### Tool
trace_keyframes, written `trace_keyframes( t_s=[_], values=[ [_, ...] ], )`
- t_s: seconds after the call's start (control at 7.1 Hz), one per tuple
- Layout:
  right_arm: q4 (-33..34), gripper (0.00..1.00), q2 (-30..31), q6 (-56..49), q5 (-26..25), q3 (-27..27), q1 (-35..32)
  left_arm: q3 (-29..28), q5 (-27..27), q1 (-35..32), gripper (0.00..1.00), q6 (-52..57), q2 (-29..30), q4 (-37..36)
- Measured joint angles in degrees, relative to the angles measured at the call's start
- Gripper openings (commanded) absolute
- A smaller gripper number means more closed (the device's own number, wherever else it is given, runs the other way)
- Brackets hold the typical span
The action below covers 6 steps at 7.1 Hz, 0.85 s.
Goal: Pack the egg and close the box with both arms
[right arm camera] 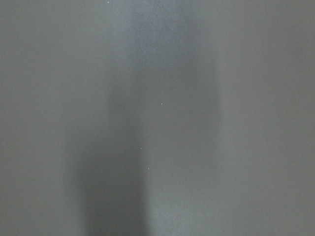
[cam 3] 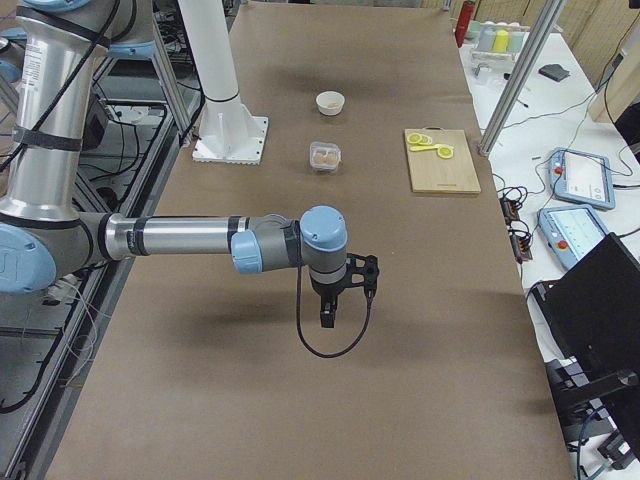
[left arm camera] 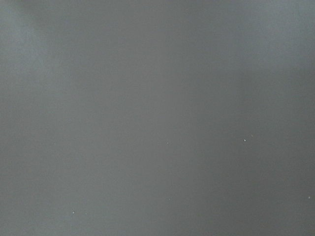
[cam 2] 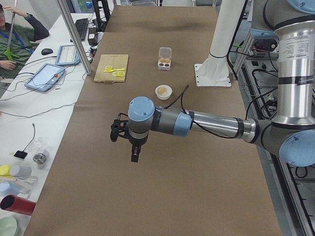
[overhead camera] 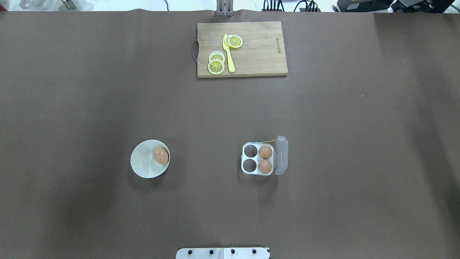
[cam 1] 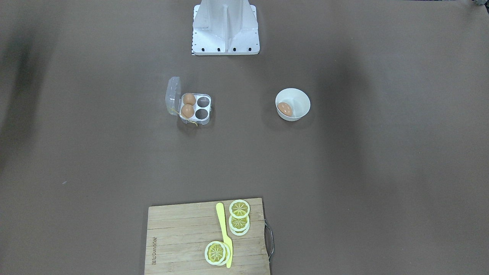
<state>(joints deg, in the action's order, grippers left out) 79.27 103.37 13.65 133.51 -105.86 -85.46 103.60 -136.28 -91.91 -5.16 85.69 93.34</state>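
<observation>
Egg in bowl; left pincer unclear

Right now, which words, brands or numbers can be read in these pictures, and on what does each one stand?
On the cutting board: an engraved brand mark near one short edge, too small to read.
On the left arm: a printed label on its upright tube, too blurred to read.
No other text shows.

Surfaces and finishes
Bench cover matt brown; box clear glossy plastic; bowl smooth white; cutting board pale wood.
</observation>
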Motion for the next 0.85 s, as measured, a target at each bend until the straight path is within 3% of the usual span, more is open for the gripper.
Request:
trace_keyframes(
  t_s=[0.56, 0.85],
  values=[
    [-2.4, 1.00, -1.3, 0.7, 0.9, -0.1, 1.5, -0.4, -0.3, 0.7, 0.98, 0.1, 2.5, 1.1],
    [-2.5, 1.00, -2.8, 1.1, 1.1, 0.0, 3.1, 0.4, -3.2, 2.7, 0.98, -1.7, 3.6, 0.9]
  ],
)
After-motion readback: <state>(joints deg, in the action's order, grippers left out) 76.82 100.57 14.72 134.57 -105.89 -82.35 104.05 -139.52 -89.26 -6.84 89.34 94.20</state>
